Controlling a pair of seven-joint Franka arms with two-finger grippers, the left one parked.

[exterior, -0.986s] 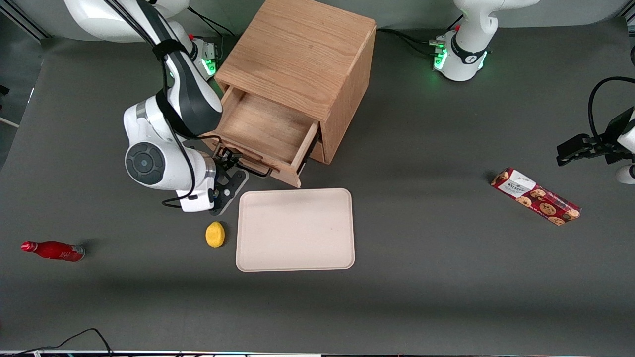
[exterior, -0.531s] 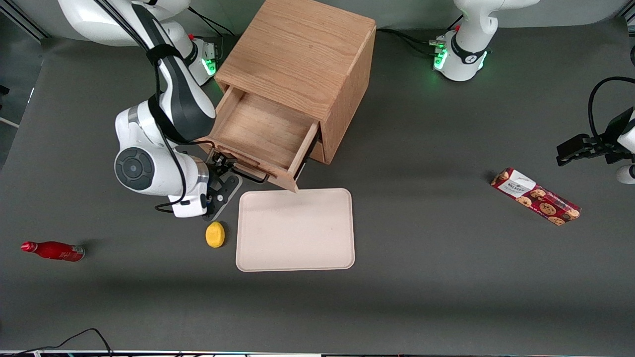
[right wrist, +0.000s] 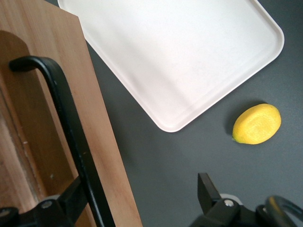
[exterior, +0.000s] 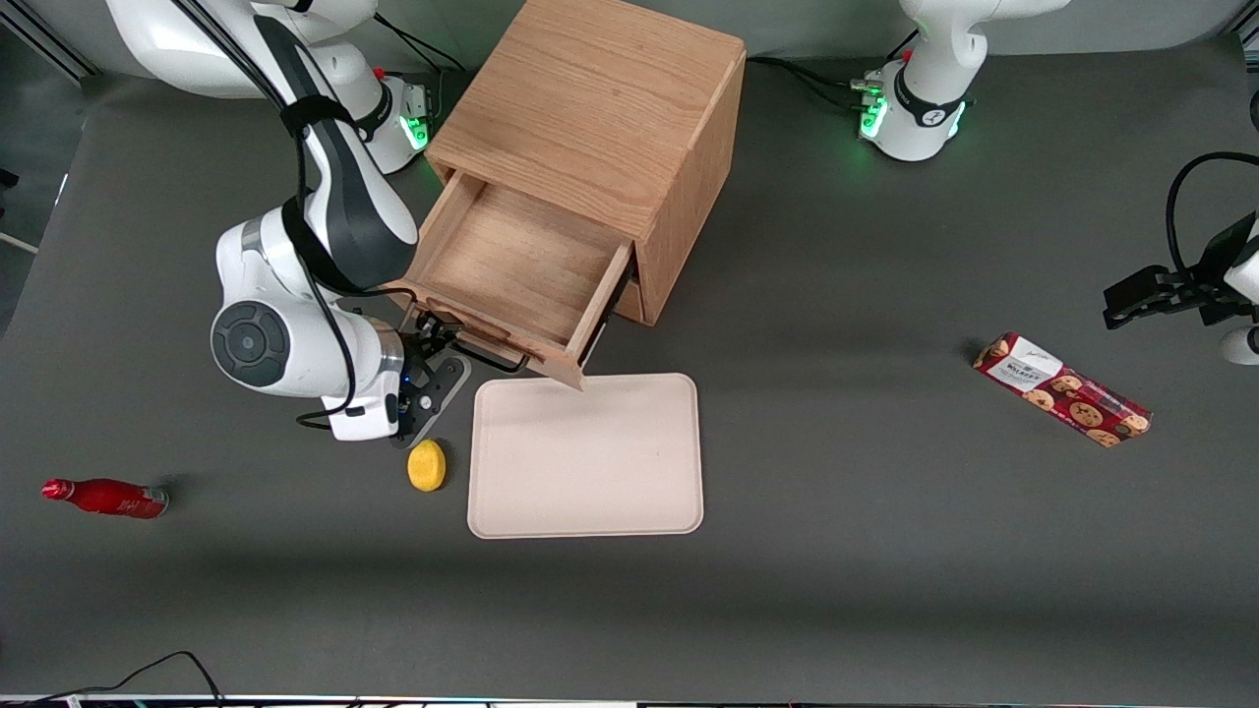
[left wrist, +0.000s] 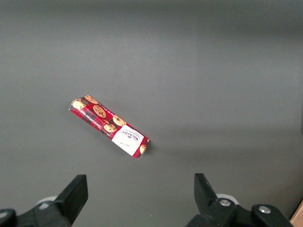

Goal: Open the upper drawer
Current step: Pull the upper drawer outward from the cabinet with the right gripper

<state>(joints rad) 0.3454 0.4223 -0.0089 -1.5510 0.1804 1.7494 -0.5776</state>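
Observation:
The oak cabinet stands at the back of the table. Its upper drawer is pulled well out, and its bare wooden inside shows. The drawer's thin black bar handle faces the front camera; it also shows in the right wrist view against the drawer front. My right gripper is at the handle's end, with its fingers spread wide. One finger sits between the bar and the drawer front, touching the bar; the other finger hangs free over the table. The lower drawer is hidden under the upper one.
A pale tray lies just in front of the open drawer. A yellow lemon lies beside it under my wrist. A red bottle lies toward the working arm's end. A cookie packet lies toward the parked arm's end.
The upper drawer has slid farther out of the cabinet toward the tray. My gripper and wrist have moved with the handle, away from the cabinet.

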